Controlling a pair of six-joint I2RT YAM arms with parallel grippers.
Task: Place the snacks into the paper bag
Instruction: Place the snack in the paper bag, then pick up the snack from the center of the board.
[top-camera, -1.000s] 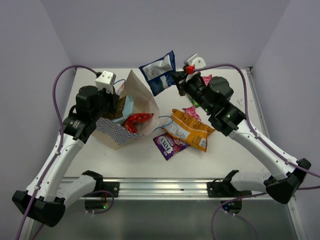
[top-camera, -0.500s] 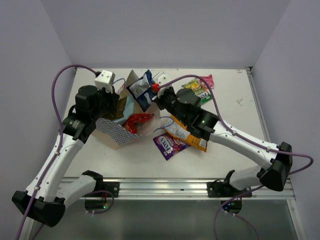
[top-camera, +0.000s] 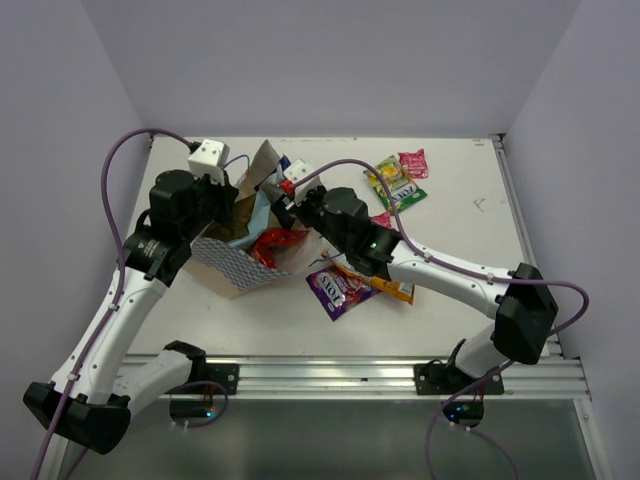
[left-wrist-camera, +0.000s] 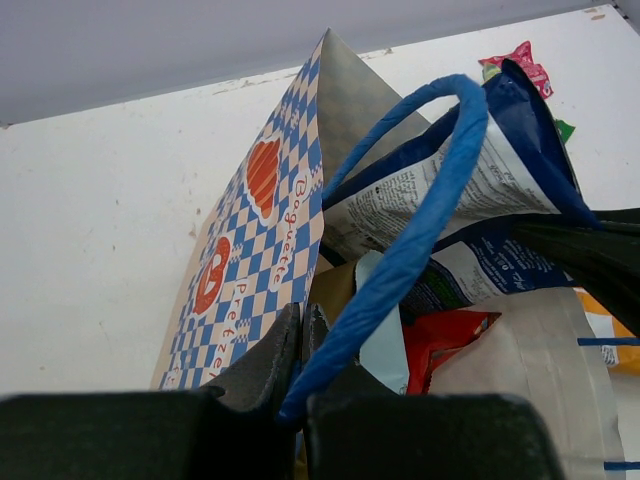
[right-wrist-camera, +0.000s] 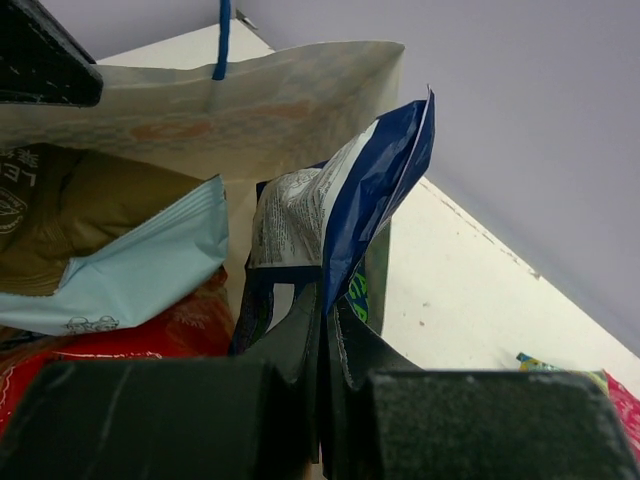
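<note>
Paper bag (left-wrist-camera: 255, 215): matt printed paper, matt cream inside; handle (left-wrist-camera: 410, 225) of twisted blue cord. Blue packet (right-wrist-camera: 340, 215): glossy crinkled foil. Light-blue bag (right-wrist-camera: 130, 265): smooth, matt-looking film. Red bag (left-wrist-camera: 445, 335): shiny. Table (top-camera: 470, 240): matt white, scuffed.

overhead view, two wrist close-ups, shared paper bag (top-camera: 240, 262)

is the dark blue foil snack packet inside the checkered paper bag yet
Partly in: the dark blue foil packet, pinched by the right gripper, sits in the checkered paper bag's mouth.
</note>
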